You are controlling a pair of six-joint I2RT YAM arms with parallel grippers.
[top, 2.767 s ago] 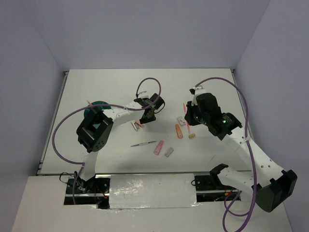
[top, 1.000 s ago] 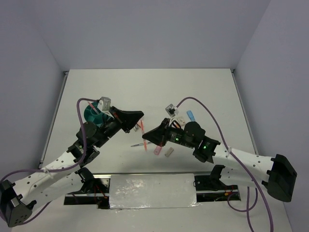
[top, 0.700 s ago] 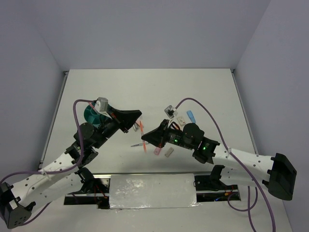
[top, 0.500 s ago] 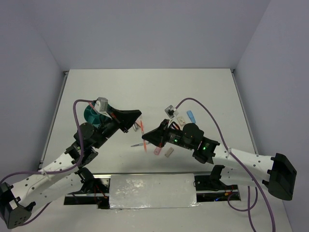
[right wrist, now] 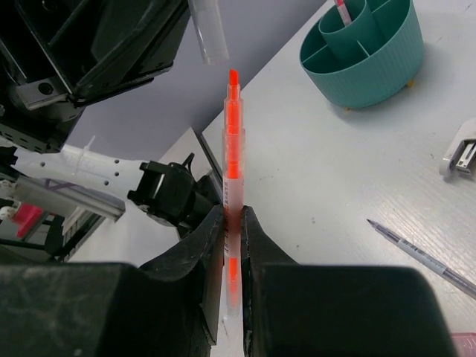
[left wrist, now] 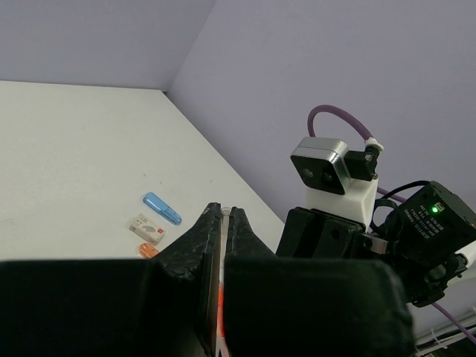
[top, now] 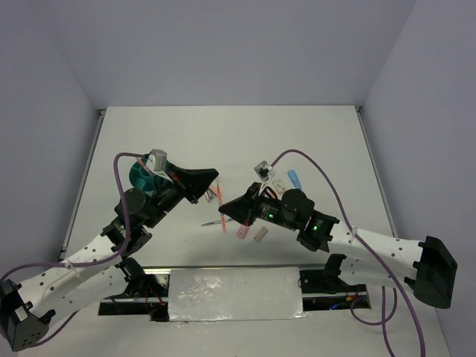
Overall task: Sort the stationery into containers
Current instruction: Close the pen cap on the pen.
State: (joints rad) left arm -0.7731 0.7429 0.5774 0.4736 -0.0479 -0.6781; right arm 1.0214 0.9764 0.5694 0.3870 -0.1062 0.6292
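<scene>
My right gripper point(right wrist: 232, 212) is shut on an orange pen point(right wrist: 233, 141), held above the table with its bare tip pointing at my left gripper point(top: 215, 188). My left gripper point(left wrist: 224, 212) is shut on a clear pen cap point(right wrist: 210, 30), which hangs just beyond the pen's tip without touching it. The two grippers face each other above the table's middle, with the right gripper point(top: 225, 214) nearer the front. The teal container point(top: 141, 175) stands at the left, and a pink pen point(right wrist: 343, 11) rests in one compartment of the container point(right wrist: 368, 52).
A thin grey pen point(top: 212, 222), a pink eraser point(top: 243, 232) and a grey eraser point(top: 259, 235) lie below the grippers. A blue eraser point(top: 294, 178) and a white eraser point(top: 277, 181) lie to the right. A small pencil sharpener lies near the container.
Since the earliest frame both arms have drawn back from the table's items and risen to face each other. Over the last second they have barely moved.
</scene>
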